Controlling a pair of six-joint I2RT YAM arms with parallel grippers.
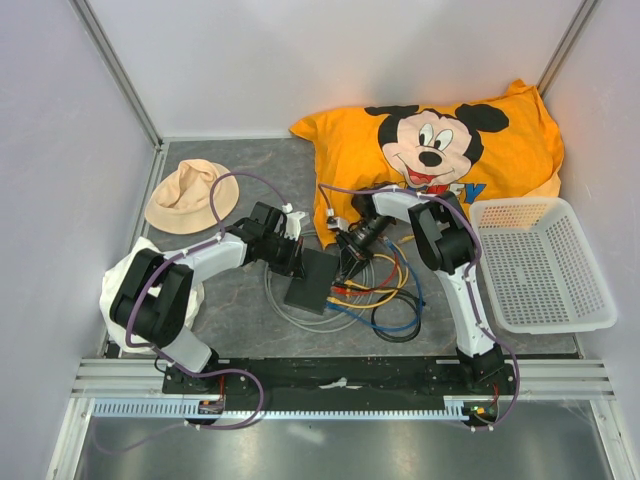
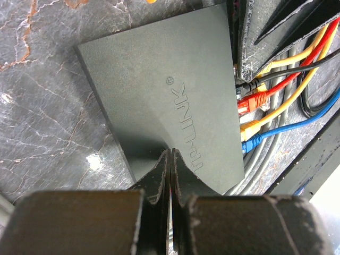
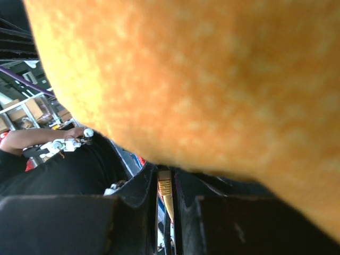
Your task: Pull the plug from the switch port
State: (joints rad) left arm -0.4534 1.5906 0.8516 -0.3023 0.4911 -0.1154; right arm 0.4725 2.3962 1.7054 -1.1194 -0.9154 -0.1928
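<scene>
The dark grey switch [image 1: 314,280] lies flat on the mat; in the left wrist view [image 2: 159,90] its top reads TP-LINK. Red [image 2: 254,101], yellow [image 2: 249,127] and blue [image 2: 253,141] plugs sit in its port side. My left gripper [image 2: 171,152] is shut, its tips resting on the switch's top [image 1: 298,258]. My right gripper [image 1: 349,258] is at the port side, shut on a yellow plug [image 3: 164,183] that shows between its fingers [image 2: 265,42]. I cannot tell whether that plug is in or out of its port.
Coiled coloured cables [image 1: 385,290] lie right of the switch. An orange Mickey pillow [image 1: 440,150] is behind and fills the right wrist view [image 3: 212,79]. A white mesh basket [image 1: 540,262] stands right. A beige hat [image 1: 190,195] and white cloth [image 1: 125,275] lie left.
</scene>
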